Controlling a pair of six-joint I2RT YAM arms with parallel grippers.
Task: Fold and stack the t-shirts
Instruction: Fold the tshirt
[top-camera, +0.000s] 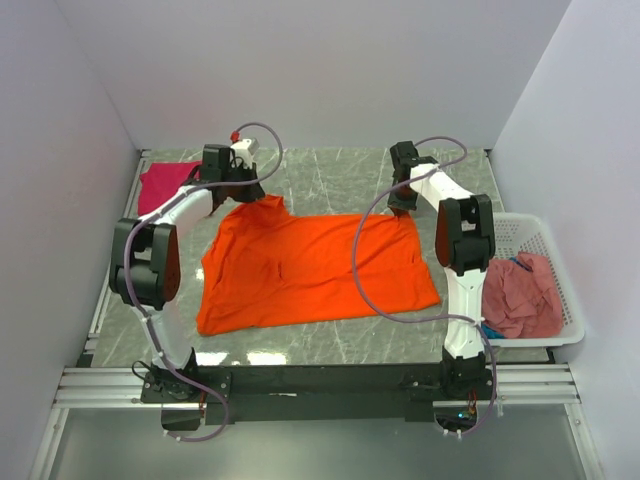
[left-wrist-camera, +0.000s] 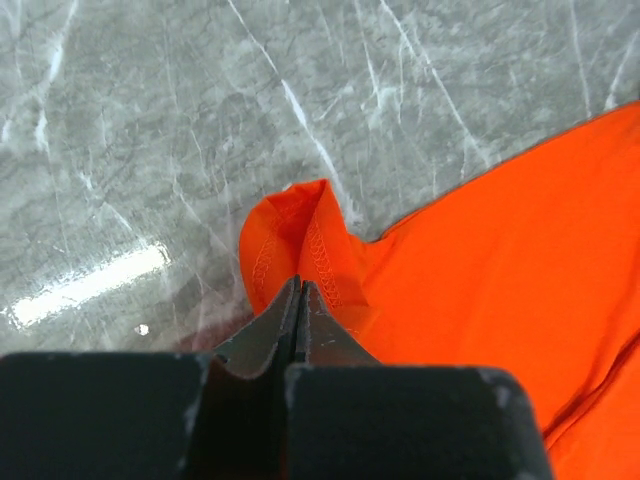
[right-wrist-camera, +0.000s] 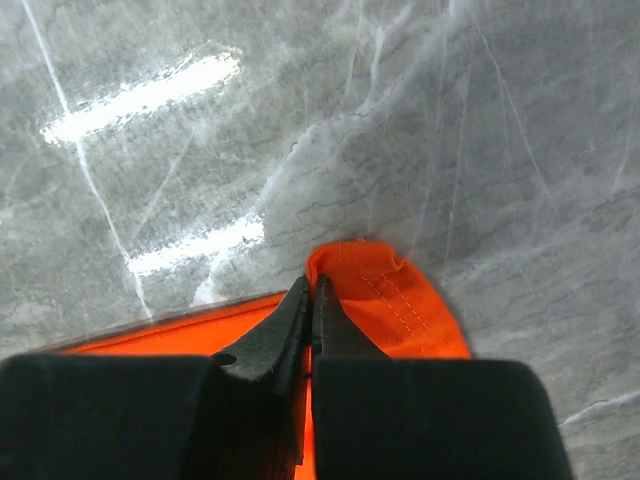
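Pinching the orange t-shirt (top-camera: 310, 265) at its two far corners: the left gripper (top-camera: 247, 192) has the upper-left corner and the right gripper (top-camera: 404, 208) the upper-right one. Both wrist views show the fingers pressed together with a fold of orange hem clamped between the tips. The shirt lies spread over the middle of the grey marble table (top-camera: 330, 175), mostly flat. Its left corner is bunched and slightly raised at the gripper. A magenta t-shirt (top-camera: 165, 185) sits at the upper left of the top view, partly behind the left arm and apart from the orange one. A white basket (top-camera: 545, 240) at the right edge of the table holds a crumpled dusty-pink t-shirt (top-camera: 522, 295). A sliver of blue cloth (top-camera: 492, 328) shows at the basket's near-left corner, under the pink one. The right arm's cable (top-camera: 356, 255) loops across the right side of the orange shirt.
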